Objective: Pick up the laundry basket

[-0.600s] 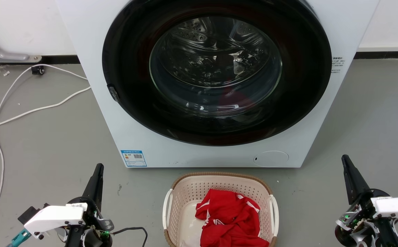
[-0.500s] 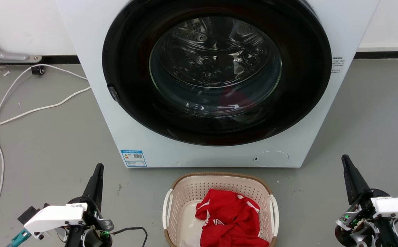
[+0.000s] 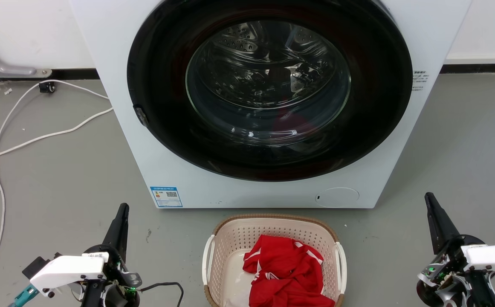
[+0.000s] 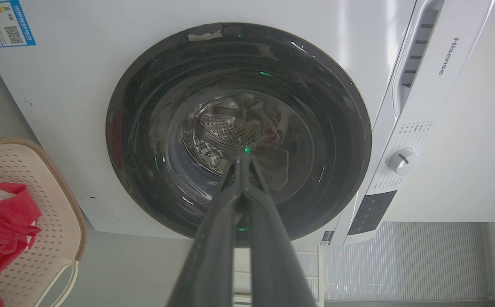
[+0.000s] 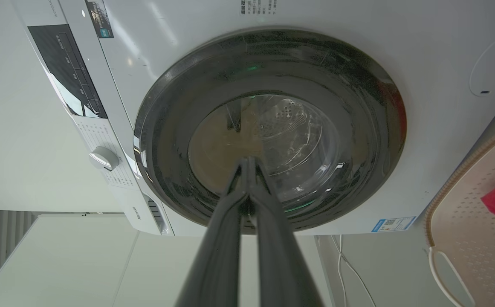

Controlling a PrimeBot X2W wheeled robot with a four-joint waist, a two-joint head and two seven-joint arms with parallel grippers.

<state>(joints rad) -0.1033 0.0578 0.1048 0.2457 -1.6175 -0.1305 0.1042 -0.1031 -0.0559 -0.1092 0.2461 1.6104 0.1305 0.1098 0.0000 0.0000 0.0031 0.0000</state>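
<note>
Cream perforated plastic laundry basket (image 3: 247, 233) holding red cloth (image 3: 288, 273) sits on the floor (image 3: 59, 179) before a white washer (image 3: 153, 162). Left pincer (image 3: 123, 209) and right pincer (image 3: 429, 198) flank it, closed, empty: reach not started; next, open toward handles (image 3: 341, 265).

The grey floor (image 3: 59, 179) is being occupied by a white front-loading washing machine (image 3: 268, 98). The laundry basket (image 3: 238, 236) is being borne just before it, and white cables (image 3: 47, 135) are being carried at the left.

Left hand (image 3: 123, 207) and right hand (image 3: 429, 197) rest low, fingers (image 4: 218, 238) pressed together, pointing forward
</note>
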